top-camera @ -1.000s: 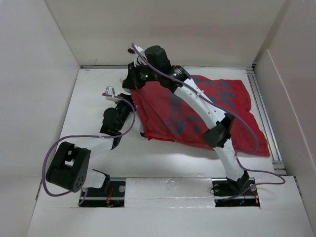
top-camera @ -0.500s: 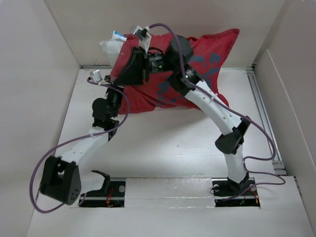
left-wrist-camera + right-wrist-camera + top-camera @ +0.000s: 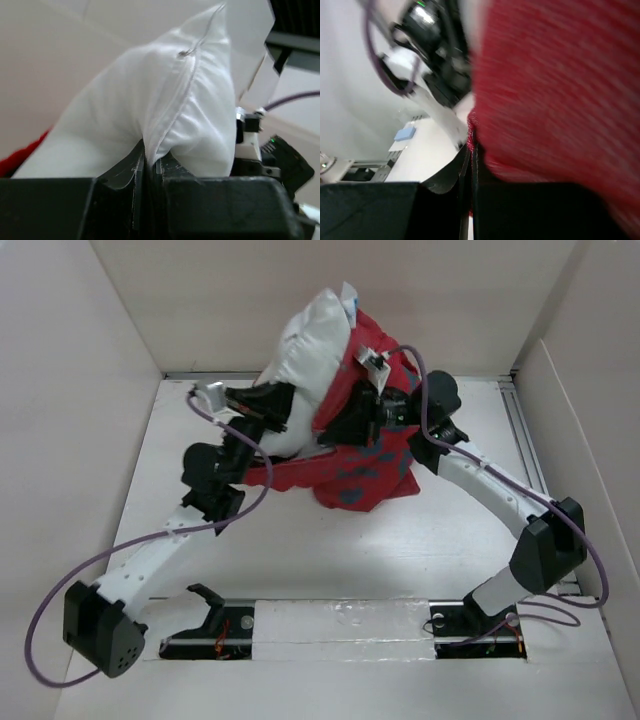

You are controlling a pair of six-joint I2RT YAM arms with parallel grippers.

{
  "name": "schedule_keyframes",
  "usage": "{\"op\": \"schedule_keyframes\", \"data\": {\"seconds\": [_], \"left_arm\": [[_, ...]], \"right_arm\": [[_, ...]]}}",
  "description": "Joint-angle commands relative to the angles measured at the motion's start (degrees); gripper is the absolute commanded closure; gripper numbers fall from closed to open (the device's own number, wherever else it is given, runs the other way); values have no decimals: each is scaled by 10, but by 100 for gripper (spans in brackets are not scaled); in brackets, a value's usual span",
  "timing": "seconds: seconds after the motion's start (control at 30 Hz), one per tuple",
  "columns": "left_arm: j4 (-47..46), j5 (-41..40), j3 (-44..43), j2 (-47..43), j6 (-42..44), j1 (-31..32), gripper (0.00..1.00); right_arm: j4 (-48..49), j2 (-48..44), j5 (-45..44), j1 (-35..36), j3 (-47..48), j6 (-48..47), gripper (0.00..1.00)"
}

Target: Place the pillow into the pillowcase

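Note:
The white pillow (image 3: 310,350) stands lifted above the back of the table, its upper half bulging out of the red pillowcase (image 3: 365,470), which hangs below it down to the tabletop. My left gripper (image 3: 292,403) is shut on the pillow's seam (image 3: 170,115), pinching white fabric between its fingers (image 3: 150,160). To its right, my right gripper (image 3: 345,420) is shut on the pillowcase's red edge (image 3: 555,85), held at the jaw line (image 3: 471,150). A small tag shows at the pillow's top end (image 3: 348,302).
White walls enclose the table (image 3: 300,550) on the left, back and right. A metal rail (image 3: 530,465) runs along the right side. The two arms nearly touch at the pillow. A small blue patch (image 3: 405,133) lies on the table in the right wrist view.
Both grippers have risen from the table, lifting pillow and pillowcase. The pillow now sticks up out of the case, and the case hangs bunched instead of lying flat. The right arm swung outward.

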State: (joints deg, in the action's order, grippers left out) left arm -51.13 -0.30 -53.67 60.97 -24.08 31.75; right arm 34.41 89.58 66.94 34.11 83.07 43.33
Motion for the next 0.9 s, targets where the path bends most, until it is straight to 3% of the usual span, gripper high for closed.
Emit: {"op": "schedule_keyframes", "data": {"seconds": [0.0,0.1,0.23,0.27,0.37,0.47,0.6,0.7,0.83,0.87], "left_arm": [[-71,78,106,64,-53,13,100],[-128,88,164,90,-67,59,100],[-146,68,171,159,-52,133,100],[-162,76,171,191,-52,156,100],[-174,70,157,226,-58,190,100],[-201,35,164,239,-58,229,100],[-218,22,191,225,-58,240,100],[-188,-23,211,206,-58,240,100],[-209,-90,269,206,-74,240,100],[-222,-104,296,206,-84,234,100]], "right_arm": [[47,-42,-20,-57,-139,-26,100],[57,-107,-43,-90,-231,-40,100],[-70,-143,-103,-101,-247,-142,100],[-143,-150,-155,-106,-247,-175,100],[-235,-134,-252,-122,-252,-185,100],[-163,-75,-192,-166,-304,-122,100],[-45,-46,-132,-171,-334,-74,100],[-35,-46,-81,-130,-301,-82,100],[-280,-28,-137,-22,-152,-211,100],[-299,-20,-142,11,-125,-221,100]]}}
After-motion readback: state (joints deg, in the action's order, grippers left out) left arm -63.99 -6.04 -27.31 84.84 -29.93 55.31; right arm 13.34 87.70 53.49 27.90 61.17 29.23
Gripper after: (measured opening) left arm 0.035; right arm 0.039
